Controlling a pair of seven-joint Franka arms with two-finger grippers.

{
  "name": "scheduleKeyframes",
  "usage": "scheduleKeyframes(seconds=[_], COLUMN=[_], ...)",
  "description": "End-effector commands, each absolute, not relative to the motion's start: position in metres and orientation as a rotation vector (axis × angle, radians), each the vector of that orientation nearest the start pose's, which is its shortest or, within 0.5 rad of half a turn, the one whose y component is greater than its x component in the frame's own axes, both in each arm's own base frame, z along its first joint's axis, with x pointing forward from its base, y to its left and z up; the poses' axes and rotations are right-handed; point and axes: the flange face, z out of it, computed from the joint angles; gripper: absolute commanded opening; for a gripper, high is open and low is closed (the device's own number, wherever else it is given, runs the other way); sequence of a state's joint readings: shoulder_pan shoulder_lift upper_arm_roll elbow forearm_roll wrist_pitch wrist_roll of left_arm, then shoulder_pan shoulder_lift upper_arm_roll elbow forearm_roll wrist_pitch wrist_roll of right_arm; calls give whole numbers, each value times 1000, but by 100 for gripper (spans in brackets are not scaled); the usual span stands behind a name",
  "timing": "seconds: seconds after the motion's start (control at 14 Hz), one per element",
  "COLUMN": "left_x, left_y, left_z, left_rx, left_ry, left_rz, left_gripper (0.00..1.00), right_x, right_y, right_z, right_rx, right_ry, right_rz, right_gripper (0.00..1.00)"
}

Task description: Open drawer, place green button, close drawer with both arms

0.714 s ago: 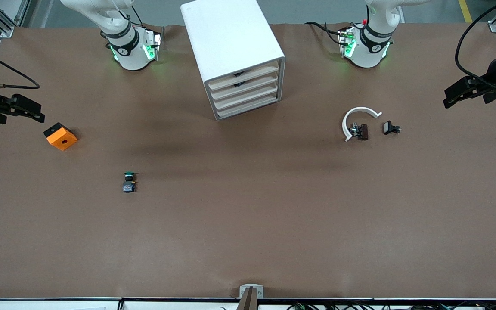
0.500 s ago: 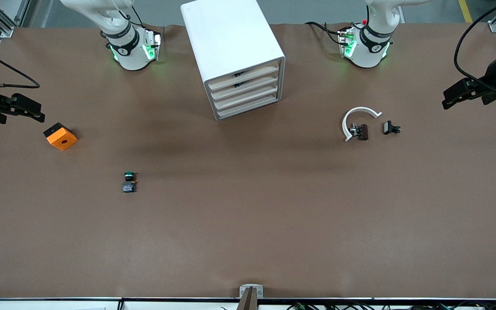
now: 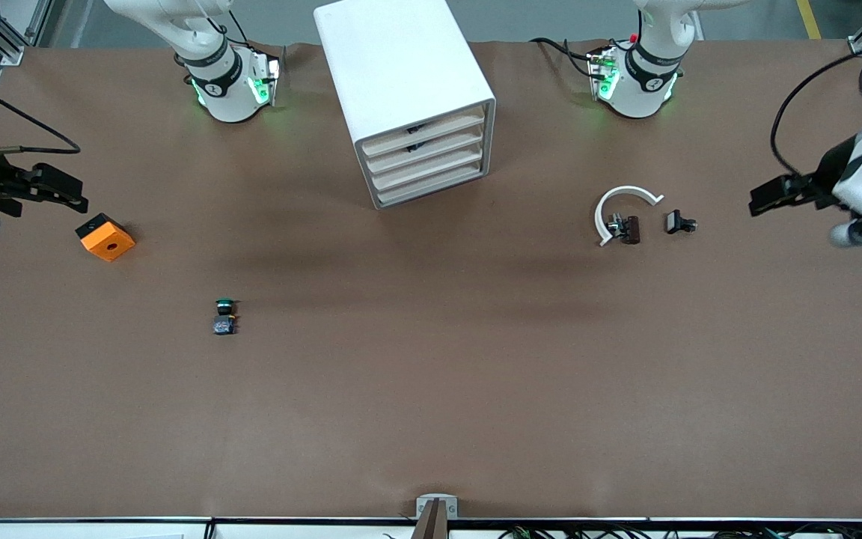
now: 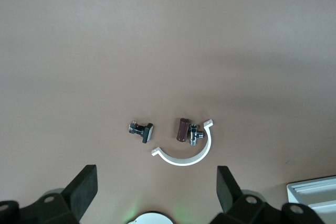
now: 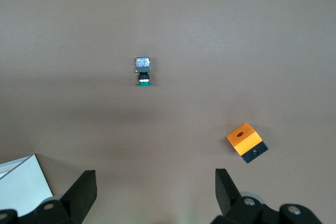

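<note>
Front view: cabinet [image 3: 408, 97] between the two bases, all four drawers shut, lowest drawer [image 3: 431, 187] not yet pulled. Button [image 3: 224, 317] lying on the table [image 3: 431, 404] toward the right arm's end, nearer the camera than the orange block [image 3: 105, 237]. Left gripper [image 3: 775, 196] up over its end of the table, jaws spread, empty; right gripper [image 3: 64, 195] up beside the orange block, jaws spread, empty. Risks: catching a higher drawer instead of the lowest; shoving the light cabinet instead of sliding the drawer; grabbing the brown part [image 3: 629, 229] by the white arc [image 3: 622, 206], or the small black part [image 3: 678, 221]; tipping the tiny button on pinch.
</note>
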State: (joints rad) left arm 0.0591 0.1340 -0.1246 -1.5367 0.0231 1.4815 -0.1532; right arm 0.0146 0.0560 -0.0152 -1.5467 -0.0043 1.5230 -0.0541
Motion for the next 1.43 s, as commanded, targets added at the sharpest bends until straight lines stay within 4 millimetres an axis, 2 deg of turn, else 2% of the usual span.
scheduleKeyframes(seconds=[0.0, 0.07, 0.14, 0.21, 0.36, 0.57, 0.71, 0.79, 0.93, 1.21, 1.36], left_x=[594, 599, 605, 608, 615, 612, 607, 604, 604, 582, 574], left_y=[-53, -58, -70, -88, -109, -168, -204, -215, -238, -293, -306], left_z=[514, 498, 478, 456, 406, 353, 324, 307, 293, 249, 234], left_rx=[-3054, -3044, -3014, -2985, -2880, -2721, -2601, -2532, -2433, -2116, -1857], left_ry=[-139, -236, -372, -499, -781, -1052, -1206, -1288, -1424, -1648, -1815], left_rz=[413, 450, 496, 547, 665, 775, 842, 905, 955, 1026, 1077], left_gripper=[100, 100, 100, 100, 100, 100, 100, 100, 100, 100, 100], right_x=[565, 564, 565, 567, 569, 580, 588, 592, 598, 620, 629], right_y=[3, 4, 4, 5, 22, 41, 47, 48, 49, 50, 52], right_z=[527, 497, 476, 463, 421, 354, 329, 314, 292, 265, 253], right_rx=[-3112, -3099, -3101, -3101, -3100, -3107, -3108, -3110, -3117, -3124, -3124], right_ry=[-57, -47, -43, -42, -77, -6, -17, -19, -27, -34, -33], right_rz=[133, 111, 82, 49, -21, -31, -54, -45, -29, -8, 1], right_gripper=[100, 100, 100, 100, 100, 100, 100, 100, 100, 100, 100])
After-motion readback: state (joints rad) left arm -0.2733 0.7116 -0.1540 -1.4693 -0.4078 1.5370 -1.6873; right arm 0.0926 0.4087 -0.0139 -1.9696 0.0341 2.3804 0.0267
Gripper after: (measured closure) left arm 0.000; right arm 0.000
